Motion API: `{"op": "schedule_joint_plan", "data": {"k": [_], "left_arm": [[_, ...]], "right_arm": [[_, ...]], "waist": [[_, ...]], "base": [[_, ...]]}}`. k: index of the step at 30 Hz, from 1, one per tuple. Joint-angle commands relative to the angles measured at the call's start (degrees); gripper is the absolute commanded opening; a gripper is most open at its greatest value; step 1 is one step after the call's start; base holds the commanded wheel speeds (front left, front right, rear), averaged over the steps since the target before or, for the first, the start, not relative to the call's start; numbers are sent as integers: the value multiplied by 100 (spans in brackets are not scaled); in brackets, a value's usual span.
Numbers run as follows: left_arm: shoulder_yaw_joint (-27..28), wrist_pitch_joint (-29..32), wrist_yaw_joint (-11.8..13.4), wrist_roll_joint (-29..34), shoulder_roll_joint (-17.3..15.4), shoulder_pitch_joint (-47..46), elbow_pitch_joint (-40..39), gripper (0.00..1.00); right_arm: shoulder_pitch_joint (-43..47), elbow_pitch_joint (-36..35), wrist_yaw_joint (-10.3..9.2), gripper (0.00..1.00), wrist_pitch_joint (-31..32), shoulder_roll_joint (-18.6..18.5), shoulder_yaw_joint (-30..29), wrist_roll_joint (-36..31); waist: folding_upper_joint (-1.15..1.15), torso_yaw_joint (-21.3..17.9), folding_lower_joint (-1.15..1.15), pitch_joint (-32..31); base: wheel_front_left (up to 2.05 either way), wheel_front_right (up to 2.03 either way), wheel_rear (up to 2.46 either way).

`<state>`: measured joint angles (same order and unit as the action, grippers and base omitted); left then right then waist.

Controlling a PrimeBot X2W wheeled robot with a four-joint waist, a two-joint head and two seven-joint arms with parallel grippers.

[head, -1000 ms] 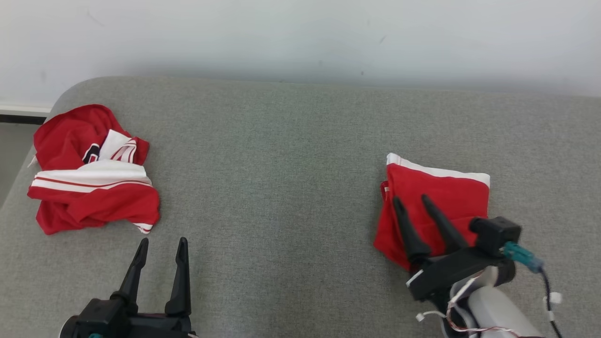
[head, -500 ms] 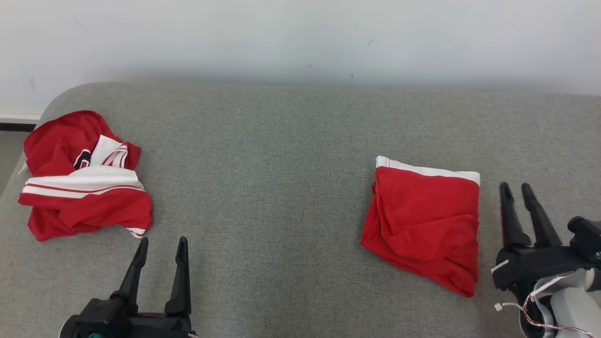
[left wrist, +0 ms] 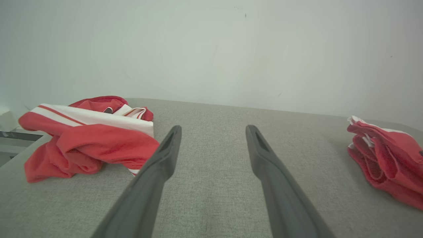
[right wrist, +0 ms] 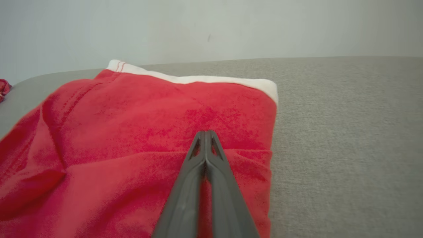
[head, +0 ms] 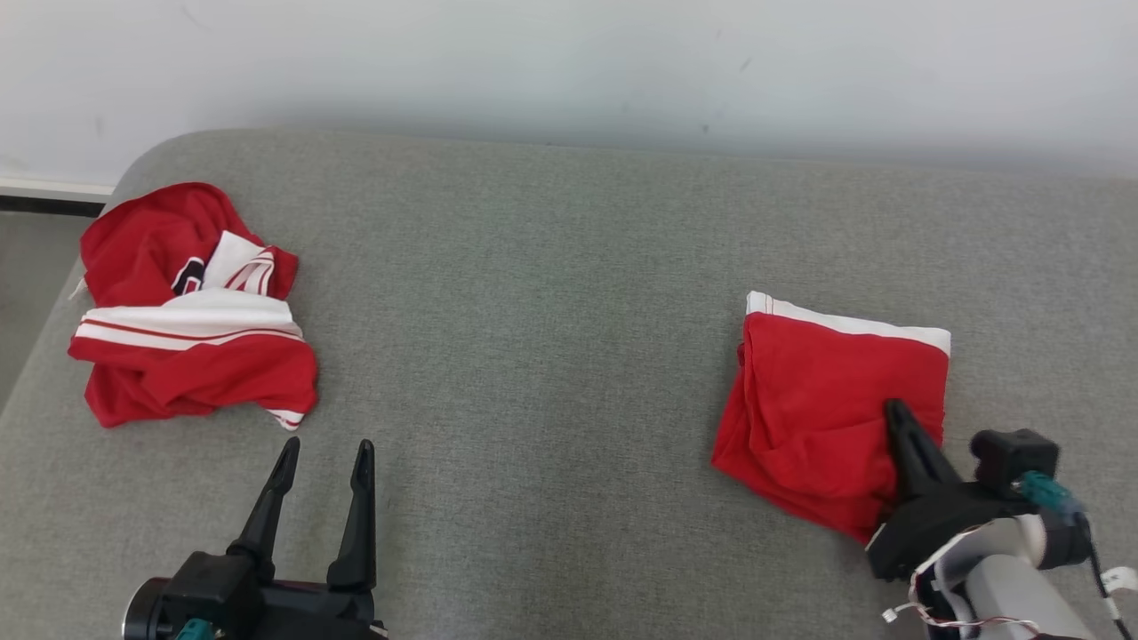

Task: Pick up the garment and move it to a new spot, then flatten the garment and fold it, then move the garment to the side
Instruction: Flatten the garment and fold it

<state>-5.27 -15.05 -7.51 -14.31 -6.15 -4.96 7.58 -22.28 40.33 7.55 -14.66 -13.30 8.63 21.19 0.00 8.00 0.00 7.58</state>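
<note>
A folded red garment (head: 827,400) with a white band along its far edge lies on the right of the grey cushioned surface (head: 551,338). My right gripper (head: 893,409) is shut, its fingers pressed together and lying over the garment's near right part. In the right wrist view the closed tips (right wrist: 205,133) rest above a crease in the red cloth (right wrist: 138,125), and no cloth shows between them. My left gripper (head: 324,444) stands open at the lower left, holding nothing. In the left wrist view its fingers (left wrist: 214,129) point between the two garments; the folded one (left wrist: 386,158) is at the right.
A crumpled red and white garment (head: 191,356) lies at the far left near the surface's rounded corner, just beyond my left gripper, and also shows in the left wrist view (left wrist: 86,138). A pale wall (head: 569,62) stands behind. The surface drops off at left.
The right gripper has swung from the bare surface right of the folded garment back over it and has shut its fingers. The head camera has shifted slightly. The left gripper has not moved.
</note>
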Motion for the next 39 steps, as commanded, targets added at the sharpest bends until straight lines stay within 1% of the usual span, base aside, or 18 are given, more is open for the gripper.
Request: {"op": "schedule_joint_plan", "data": {"k": [1, 3, 4, 9, 10, 15, 18, 23, 29, 34, 39], "left_arm": [[-18, -19, 6, 4, -36, -75, 19, 100], [-40, -19, 6, 4, -48, -89, 30, 100], [-47, -19, 6, 8, -45, -82, 41, 100], [-61, -19, 6, 16, -25, -50, 60, 100], [-61, -19, 6, 16, -25, -50, 60, 100], [-66, -19, 6, 9, -13, -62, 85, 100], [-41, -19, 6, 15, -6, -67, 81, 100], [2, -19, 6, 50, -39, -48, 55, 100], [55, -19, 6, 90, -53, 12, 37, 100], [78, -19, 6, 142, -64, 75, 22, 100], [143, -19, 7, 184, -87, 146, 40, 100]], "right_arm": [[-84, 146, -11, 0, -39, 78, 100, -58], [-157, 296, -11, 0, -53, 209, 266, -118], [-208, 417, -11, 0, -49, 344, 486, -160], [-230, 355, -11, 0, -46, 661, 919, -181], [-230, 355, -11, 0, -46, 661, 919, -181], [-154, 231, -11, 0, -48, 886, 1303, -97], [-165, 74, -11, 0, -48, 948, 1397, -64], [-93, -624, -11, 0, -48, 954, 1227, -118], [214, -1528, -11, 0, -48, 628, 787, -243], [577, -2000, -11, 0, -48, 413, 277, -340], [1083, -2384, -11, 0, -48, 378, -181, -432]], "waist": [[0, 89, 0, 21], [0, 127, 0, 28], [0, 158, 0, 26], [0, 204, 0, 12], [0, 204, 0, 12], [0, 224, 0, -22], [0, 190, 0, -39], [0, 20, 0, -101], [0, -279, 0, -214], [0, -537, 0, -298], [0, -730, 0, -400]], "base": [[0, 0, 0], [0, 0, 0], [0, 0, 0], [0, 0, 0], [0, 0, 0], [0, 0, 0], [0, 0, 0], [0, 0, 0], [0, 0, 0], [0, 0, 0], [0, 0, 0]]}}
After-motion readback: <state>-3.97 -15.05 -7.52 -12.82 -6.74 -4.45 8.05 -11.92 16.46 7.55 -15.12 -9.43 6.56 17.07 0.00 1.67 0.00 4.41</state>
